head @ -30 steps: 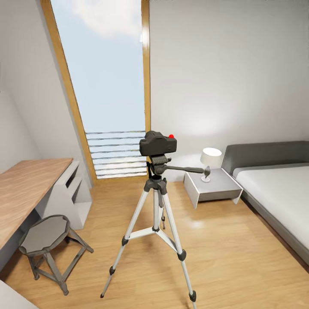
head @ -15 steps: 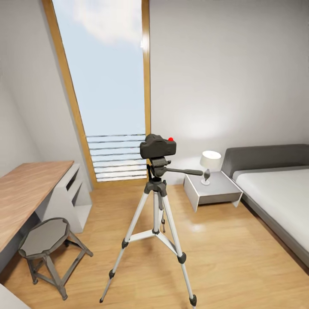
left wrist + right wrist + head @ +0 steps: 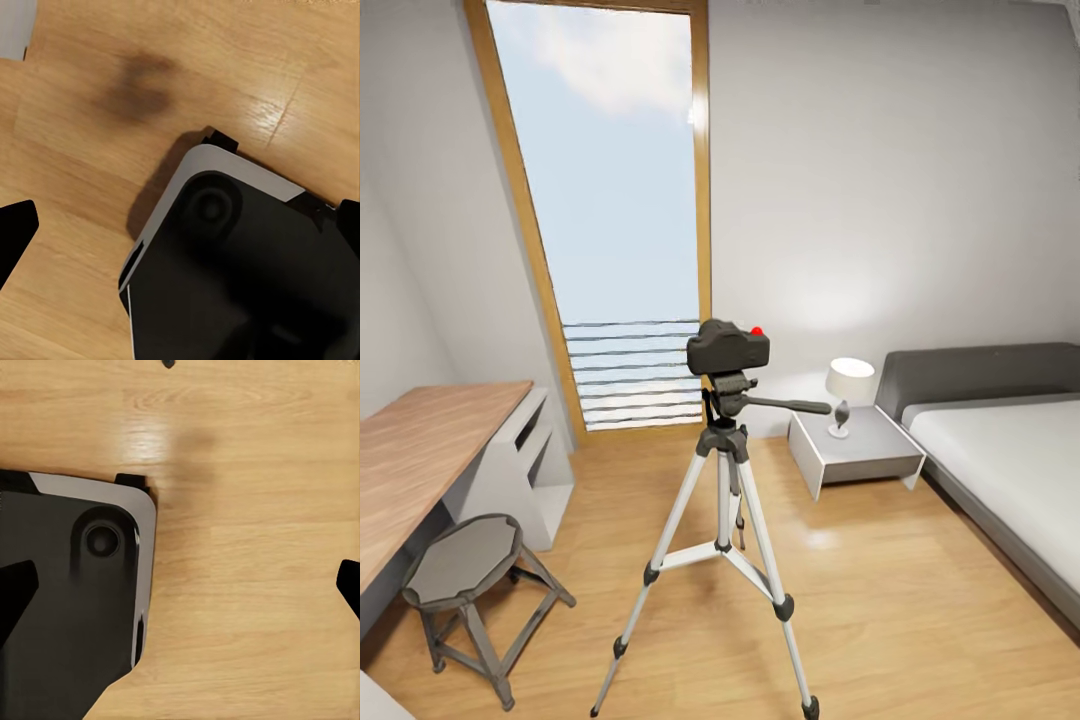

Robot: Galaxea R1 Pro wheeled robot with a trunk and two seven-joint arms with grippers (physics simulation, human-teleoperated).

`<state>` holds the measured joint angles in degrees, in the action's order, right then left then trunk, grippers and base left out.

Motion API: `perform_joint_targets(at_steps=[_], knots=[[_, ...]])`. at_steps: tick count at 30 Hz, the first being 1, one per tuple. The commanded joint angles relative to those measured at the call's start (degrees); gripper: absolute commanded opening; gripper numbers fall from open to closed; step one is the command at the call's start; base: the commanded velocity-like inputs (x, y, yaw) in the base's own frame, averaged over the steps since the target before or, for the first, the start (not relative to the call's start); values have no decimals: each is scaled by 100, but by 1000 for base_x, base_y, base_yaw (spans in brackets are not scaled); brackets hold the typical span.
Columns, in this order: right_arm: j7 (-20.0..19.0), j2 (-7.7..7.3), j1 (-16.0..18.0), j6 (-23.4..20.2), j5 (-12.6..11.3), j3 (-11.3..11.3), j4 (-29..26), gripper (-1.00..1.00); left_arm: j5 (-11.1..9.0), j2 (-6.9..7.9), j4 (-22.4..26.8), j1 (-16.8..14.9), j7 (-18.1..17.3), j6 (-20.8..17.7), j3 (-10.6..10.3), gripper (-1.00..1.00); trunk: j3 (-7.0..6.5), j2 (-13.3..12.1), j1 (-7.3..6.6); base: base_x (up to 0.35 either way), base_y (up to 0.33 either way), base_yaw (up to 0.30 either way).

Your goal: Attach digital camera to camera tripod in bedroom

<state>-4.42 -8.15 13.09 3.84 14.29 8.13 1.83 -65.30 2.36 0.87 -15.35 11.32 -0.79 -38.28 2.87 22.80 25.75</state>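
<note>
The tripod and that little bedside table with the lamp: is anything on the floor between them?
No. In the head view, only bare wood floor lies between the camera tripod and the bedside table; the tripod's handle reaches toward it above.

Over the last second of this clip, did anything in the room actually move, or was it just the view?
Only the view shifted: the whole picture slid down a little, showing more of the window top, so the camera tilted up or pulled back. The camera sits on the tripod head just as before, and the stool, nightstand with its lamp and bed kept their places. Nothing was grasped or released.
</note>
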Motion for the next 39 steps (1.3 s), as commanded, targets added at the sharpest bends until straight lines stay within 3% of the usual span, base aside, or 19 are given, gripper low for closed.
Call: perform_joint_targets(at_steps=[1,19,39], knots=[[-12,-3,9,36,48,49,19,100,-42,2,9,-3,28,-8,-48,100,3,12,4,0,0,0],[-14,-2,10,36,50,49,19,100,-118,-37,-28,-5,83,58,-11,100,-163,12,4,0,0,-28],[-9,-10,9,46,56,49,19,100,-69,-70,-87,75,56,79,-4,100,-343,12,4,0,0,-118]])
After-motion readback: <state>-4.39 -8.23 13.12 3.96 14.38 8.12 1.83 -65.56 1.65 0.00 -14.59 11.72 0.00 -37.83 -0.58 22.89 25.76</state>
